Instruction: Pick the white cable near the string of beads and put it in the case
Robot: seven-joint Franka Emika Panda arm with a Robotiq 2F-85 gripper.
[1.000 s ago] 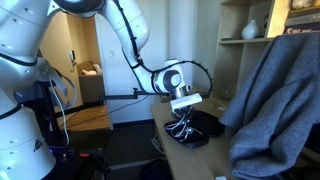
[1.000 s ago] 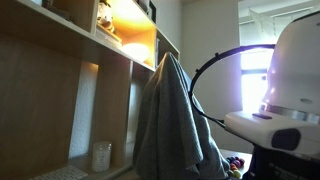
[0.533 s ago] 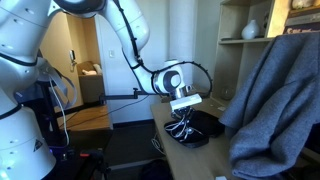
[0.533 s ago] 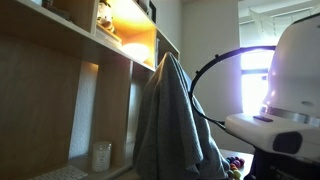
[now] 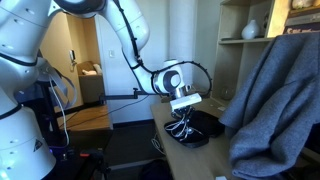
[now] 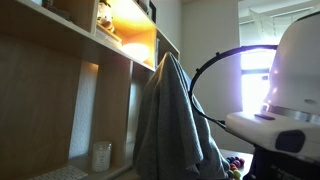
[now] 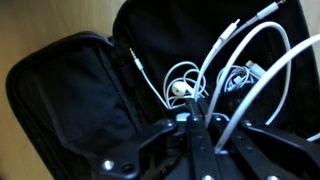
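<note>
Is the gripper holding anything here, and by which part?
The gripper, shut, pinches the white cable at a strand of its loops, above the open case.

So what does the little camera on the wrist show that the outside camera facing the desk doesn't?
Only the wrist view: the small plugs at the ends of the white cable, clear to see. Only an exterior view: the whole arm, the grey cloth and the shelves. Both: the gripper shut on the cable, right above the case.
</note>
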